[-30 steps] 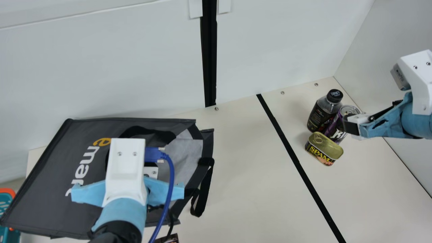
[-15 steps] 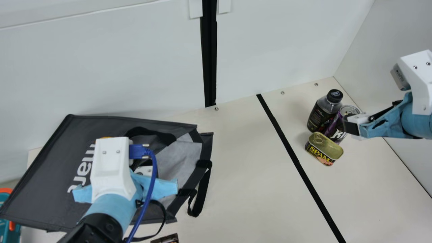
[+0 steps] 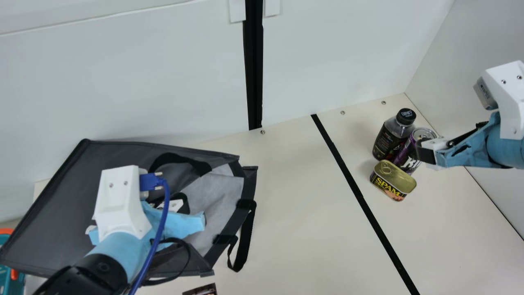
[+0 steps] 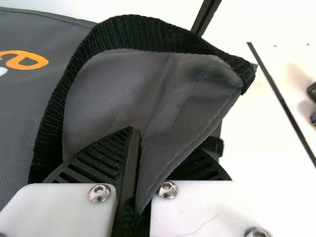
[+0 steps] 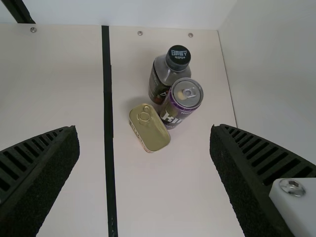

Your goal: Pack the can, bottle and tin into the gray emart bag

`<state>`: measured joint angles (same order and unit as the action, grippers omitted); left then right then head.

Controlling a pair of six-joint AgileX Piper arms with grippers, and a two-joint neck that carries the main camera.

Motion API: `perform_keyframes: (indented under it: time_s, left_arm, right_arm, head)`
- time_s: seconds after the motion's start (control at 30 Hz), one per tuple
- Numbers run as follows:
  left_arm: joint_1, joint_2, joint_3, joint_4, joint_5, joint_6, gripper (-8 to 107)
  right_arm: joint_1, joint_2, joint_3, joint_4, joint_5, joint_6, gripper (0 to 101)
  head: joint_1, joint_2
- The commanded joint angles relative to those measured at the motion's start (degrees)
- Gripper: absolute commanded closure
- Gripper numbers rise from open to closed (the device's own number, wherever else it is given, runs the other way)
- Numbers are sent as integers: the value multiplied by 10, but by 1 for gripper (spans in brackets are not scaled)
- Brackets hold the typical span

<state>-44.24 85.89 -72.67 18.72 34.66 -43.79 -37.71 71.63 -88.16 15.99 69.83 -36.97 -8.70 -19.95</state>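
Observation:
My left gripper [image 3: 170, 205] is over the gray emart bag [image 3: 53, 229], which lies flat at the left with its mouth parted. In the left wrist view, the left gripper [image 4: 136, 173] is shut on the fabric edge of the bag [image 4: 163, 94], beneath a black strap. At the right stand the bottle [image 3: 387, 139], the purple can [image 3: 406, 155] and the tin [image 3: 394, 180], close together. My right gripper [image 3: 425, 151] hangs beside them; in the right wrist view the gripper [image 5: 145, 163] is open, the tin [image 5: 149, 128], can [image 5: 181, 101] and bottle [image 5: 160, 79] beyond its fingers.
A black tape line [image 3: 360, 196] crosses the table [image 3: 303, 229] between the bag and the items. White walls [image 3: 163, 82] rise behind and at the right. A teal and orange object [image 3: 10, 274] is at the left edge, a small dark printed item [image 3: 200, 290] at the near edge.
My left gripper has moved left and its arm has tilted; the bag's upper layer has shifted with it, showing more of the pale lining. The right arm has kept still.

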Motion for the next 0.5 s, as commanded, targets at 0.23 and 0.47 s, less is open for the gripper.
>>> perform_keyframes:
  time_s: [0.23, 0.47]
  left_arm:
    - [38, 0, 8, -108, -26, 81, 89]
    - [60, 6, 5, -164, -35, 130, 89]
  right_arm:
    - [0, 0, 0, 0, 0, 0, 10]
    - [0, 0, 0, 0, 0, 0, 10]
  head:
    - [-13, 0]
    - [-13, 0]
